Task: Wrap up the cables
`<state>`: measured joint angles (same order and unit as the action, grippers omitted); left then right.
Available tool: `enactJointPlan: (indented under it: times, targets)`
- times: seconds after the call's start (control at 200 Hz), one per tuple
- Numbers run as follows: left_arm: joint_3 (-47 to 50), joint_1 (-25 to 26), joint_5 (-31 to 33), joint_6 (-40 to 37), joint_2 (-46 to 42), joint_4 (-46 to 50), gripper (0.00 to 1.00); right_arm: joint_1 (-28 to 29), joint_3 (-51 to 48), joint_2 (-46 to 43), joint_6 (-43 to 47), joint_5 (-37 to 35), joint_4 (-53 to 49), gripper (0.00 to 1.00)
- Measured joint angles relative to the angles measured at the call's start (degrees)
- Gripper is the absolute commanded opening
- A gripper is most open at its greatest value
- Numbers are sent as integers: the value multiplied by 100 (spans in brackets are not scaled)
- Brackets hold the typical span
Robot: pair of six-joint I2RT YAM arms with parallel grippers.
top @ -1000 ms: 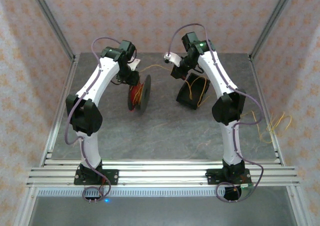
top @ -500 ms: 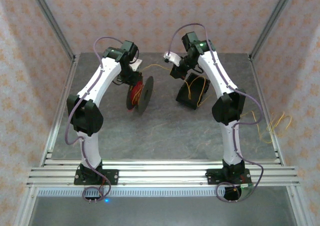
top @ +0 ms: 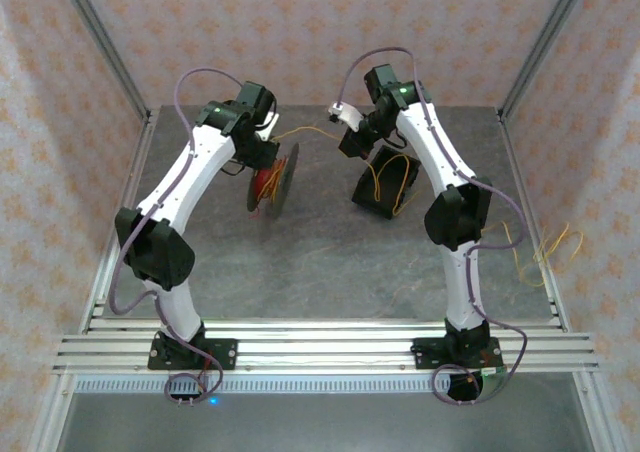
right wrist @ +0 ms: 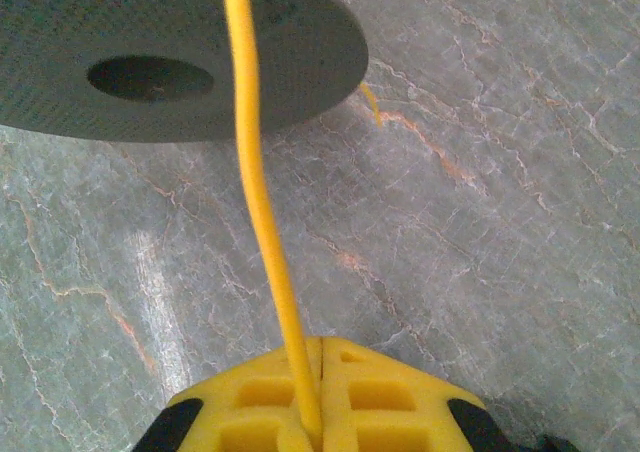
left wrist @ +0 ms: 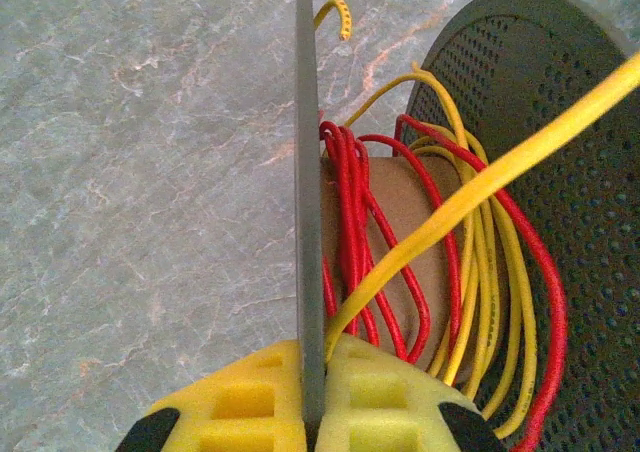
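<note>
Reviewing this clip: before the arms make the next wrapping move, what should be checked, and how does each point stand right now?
1. Is the left gripper shut on the spool flange? Ok.
2. Is the right gripper pinching the yellow cable? Ok.
3. Does the yellow cable feed in between the spool's two flanges? Ok, judging by the left wrist view.
4. Are the windings snug on the core? Not ok: red and yellow loops stand off it loosely.
5. Is the loose cable lying beside the right arm free of it? Cannot tell.
</note>
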<state>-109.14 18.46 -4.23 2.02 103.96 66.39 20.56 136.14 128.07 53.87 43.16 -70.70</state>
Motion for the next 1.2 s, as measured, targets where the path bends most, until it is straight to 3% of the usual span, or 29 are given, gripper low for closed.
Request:
enactJointPlan:
  times: [0.115, 0.616, 0.906, 1.201]
  targets:
    - [-26, 48, -42, 111, -136, 48, 0, 2, -197, -107, -149, -2, 107, 0]
    - [-859, 39, -1449, 389, -579, 459, 0, -129, -918, -505, -503, 44, 549, 0]
    - [-911, -289, -2063, 619, -603, 610, 0, -127, -1145, -516, -546, 249, 750, 0]
    - [-933, -391, -2258, 852, -603, 601, 0, -129, -1226, -605, -588, 520, 859, 0]
